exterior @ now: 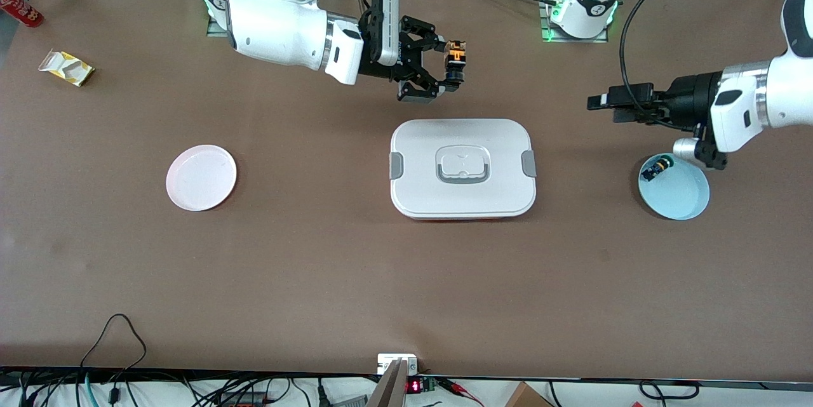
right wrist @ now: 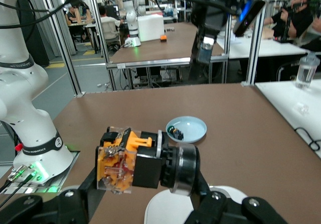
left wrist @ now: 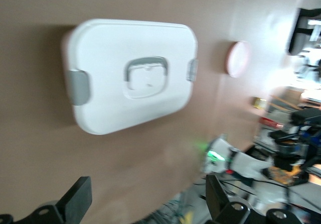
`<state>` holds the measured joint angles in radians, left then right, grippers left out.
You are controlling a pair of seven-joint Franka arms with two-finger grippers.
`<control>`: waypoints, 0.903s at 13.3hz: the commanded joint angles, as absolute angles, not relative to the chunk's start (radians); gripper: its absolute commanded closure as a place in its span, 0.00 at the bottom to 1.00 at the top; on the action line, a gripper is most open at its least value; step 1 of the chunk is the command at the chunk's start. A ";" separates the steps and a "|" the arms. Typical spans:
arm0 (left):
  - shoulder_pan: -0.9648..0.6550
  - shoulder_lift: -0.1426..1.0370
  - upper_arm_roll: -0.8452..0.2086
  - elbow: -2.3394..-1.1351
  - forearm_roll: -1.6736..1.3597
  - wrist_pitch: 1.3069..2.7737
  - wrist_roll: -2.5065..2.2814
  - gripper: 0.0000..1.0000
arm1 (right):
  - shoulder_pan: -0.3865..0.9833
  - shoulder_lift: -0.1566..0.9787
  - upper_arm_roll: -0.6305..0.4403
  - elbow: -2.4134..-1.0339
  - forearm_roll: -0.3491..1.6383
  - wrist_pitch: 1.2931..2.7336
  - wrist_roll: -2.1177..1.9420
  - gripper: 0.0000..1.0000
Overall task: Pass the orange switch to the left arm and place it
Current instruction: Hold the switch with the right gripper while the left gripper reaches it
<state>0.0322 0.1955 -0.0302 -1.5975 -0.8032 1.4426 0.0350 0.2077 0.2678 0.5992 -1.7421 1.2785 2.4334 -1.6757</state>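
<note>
My right gripper (exterior: 452, 67) is shut on the orange switch (exterior: 455, 63). It holds the switch in the air over the table, just off the edge of the box (exterior: 462, 167) that faces the arms' bases. In the right wrist view the orange switch (right wrist: 145, 161) lies crosswise between the black fingers (right wrist: 80, 196), orange block at one end and black-and-silver button at the other. The white box (left wrist: 133, 73) lies flat and closed. My left gripper (exterior: 598, 102) hangs open and empty over the table beside the blue plate (exterior: 683, 194), its fingers (left wrist: 75, 201) wide apart.
The blue plate (right wrist: 193, 126) holds a small blue-black switch (exterior: 654, 170) at the left arm's end of the table. A pink plate (exterior: 201, 177) lies toward the right arm's end. A yellow carton (exterior: 67, 67) and a red can (exterior: 19, 7) sit near that end's corner.
</note>
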 commanded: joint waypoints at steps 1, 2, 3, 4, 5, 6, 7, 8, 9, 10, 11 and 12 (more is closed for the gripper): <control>0.040 0.146 -0.038 -1.720 -1.004 1.465 0.092 0.00 | 0.218 0.275 0.597 -1.743 1.425 2.451 -1.851 0.92; 0.040 0.102 -0.040 -1.805 -1.069 1.503 0.145 0.00 | 0.222 0.281 0.597 -1.743 1.480 2.451 -1.902 0.92; 0.035 0.054 -0.044 -1.887 -1.139 1.541 0.238 0.00 | 0.225 0.285 0.598 -1.743 1.521 2.451 -1.937 0.92; 0.035 0.017 -0.069 -1.981 -1.246 1.593 0.335 0.00 | 0.232 0.290 0.597 -1.743 1.563 2.451 -1.971 0.92; 0.037 -0.009 -0.092 -2.044 -1.350 1.609 0.413 0.00 | 0.239 0.296 0.597 -1.743 1.607 2.451 -2.008 0.92; 0.037 -0.018 -0.100 -2.063 -1.394 1.611 0.432 0.00 | 0.239 0.296 0.597 -1.743 1.652 2.451 -2.054 0.92; 0.035 -0.020 -0.109 -2.060 -1.405 1.617 0.434 0.00 | 0.239 0.301 0.597 -1.743 1.710 2.448 -2.100 0.92; 0.035 -0.021 -0.123 -2.060 -1.429 1.637 0.434 0.00 | 0.241 0.308 0.597 -1.743 1.764 2.445 -2.133 0.92; 0.035 -0.018 -0.142 -2.063 -1.445 1.634 0.436 0.00 | 0.245 0.310 0.597 -1.743 1.785 2.444 -2.146 0.92; 0.028 -0.018 -0.156 -2.063 -1.450 1.638 0.437 0.00 | 0.248 0.311 0.597 -1.743 1.789 2.444 -2.148 0.92; 0.029 -0.020 -0.201 -2.063 -1.472 1.652 0.436 0.00 | 0.252 0.313 0.597 -1.743 1.789 2.444 -2.149 0.92; 0.032 -0.021 -0.225 -2.066 -1.498 1.675 0.434 0.00 | 0.255 0.316 0.597 -1.743 1.789 2.444 -2.149 0.92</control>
<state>0.0274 0.0068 -0.1752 -2.0368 -1.4439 1.6288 0.4137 0.2336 0.3082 0.5983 -1.7464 1.7300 2.4063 -2.0228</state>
